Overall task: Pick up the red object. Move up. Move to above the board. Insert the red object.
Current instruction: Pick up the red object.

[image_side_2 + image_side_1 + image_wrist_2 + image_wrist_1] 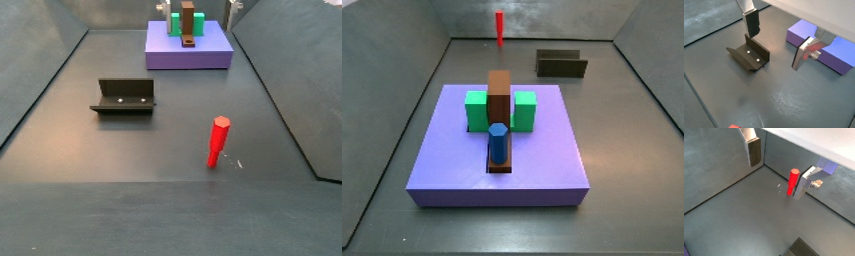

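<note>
Red peg (218,142) stands upright on the table (160,150), long axis vertical, well apart from the board (189,50). Claw (777,37) wide open, empty, high above the table.

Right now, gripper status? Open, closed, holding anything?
Gripper: jaws open, holding nothing. In a wrist view the red object stands upright on the floor well below one silver finger, not gripped; the other finger is well apart.

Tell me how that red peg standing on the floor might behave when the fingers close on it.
The red object stands upright, tall and thin, so a nudge likely tips it. It looks rigid. The gripper is open high above the table.
</note>
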### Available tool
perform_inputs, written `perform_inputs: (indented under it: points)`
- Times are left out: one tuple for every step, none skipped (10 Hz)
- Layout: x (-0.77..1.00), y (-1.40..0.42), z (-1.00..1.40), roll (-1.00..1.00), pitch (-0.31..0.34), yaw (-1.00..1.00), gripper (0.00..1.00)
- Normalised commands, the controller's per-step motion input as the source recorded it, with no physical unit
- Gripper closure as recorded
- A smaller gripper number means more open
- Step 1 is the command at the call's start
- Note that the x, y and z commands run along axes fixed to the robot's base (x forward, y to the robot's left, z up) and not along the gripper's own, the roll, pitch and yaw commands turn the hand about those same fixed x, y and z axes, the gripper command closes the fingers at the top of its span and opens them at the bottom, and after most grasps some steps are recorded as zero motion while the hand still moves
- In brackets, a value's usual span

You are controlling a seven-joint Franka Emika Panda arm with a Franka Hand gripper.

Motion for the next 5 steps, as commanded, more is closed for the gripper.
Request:
perform_inputs:
  points:
    - [0.00, 0.08, -0.09, 0.00, 0.000, 0.00, 0.00]
    - [-0.25, 0.54, -0.28, 0.00, -0.024, -0.20, 0.00]
    - [-0.30, 0.72, -0.27, -0.01, -0.019, -0.19, 0.00]
    - [-0.26, 0.76, -0.23, -0.01, -0.011, -0.16, 0.00]
    - [-0.17, 0.45, -0.46, 0.00, -0.074, -0.03, 0.00]
